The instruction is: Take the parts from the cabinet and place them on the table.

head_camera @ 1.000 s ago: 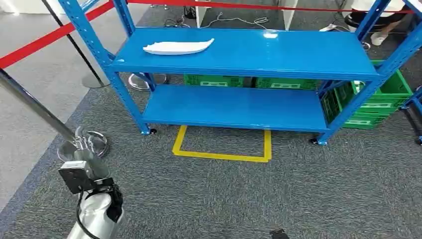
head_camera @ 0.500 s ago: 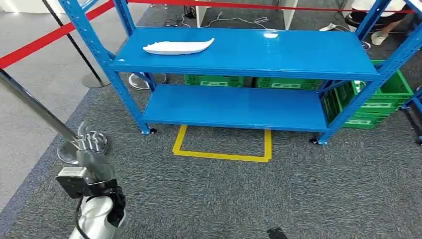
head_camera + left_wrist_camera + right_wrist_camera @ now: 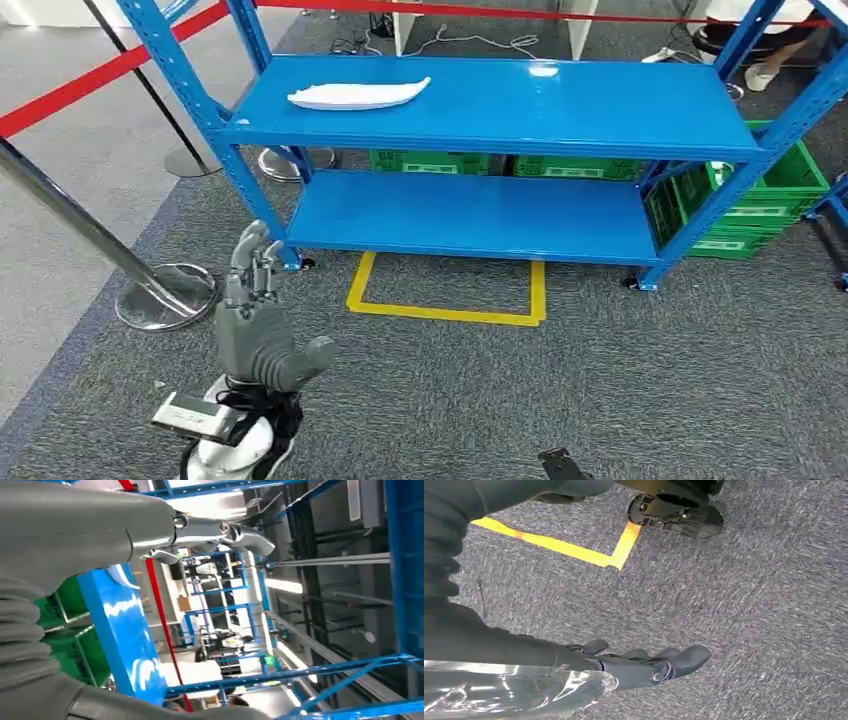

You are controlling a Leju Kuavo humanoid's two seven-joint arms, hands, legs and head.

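Note:
A long white part (image 3: pixel 358 95) lies on the left of the top shelf of the blue cabinet (image 3: pixel 560 105). My left hand (image 3: pixel 255 330) is raised at the lower left, well short of the cabinet and below the shelf's height. Its fingers point up, spread and holding nothing. In the left wrist view the left hand (image 3: pixel 150 530) stretches out with bare fingers (image 3: pixel 245 535) before blue rack frames. My right hand (image 3: pixel 644 665) hangs over the grey carpet, fingers extended and holding nothing.
A chrome barrier post with a round base (image 3: pixel 165 295) stands just left of my left hand, and a red belt (image 3: pixel 90 85) runs behind it. Green crates (image 3: pixel 760 200) sit behind and right of the cabinet. A yellow tape square (image 3: pixel 445 300) marks the floor in front.
My left arm has swung right and forward, away from the barrier post, and the hand has lifted with its fingers turned upward. The white part and the cabinet have not moved.

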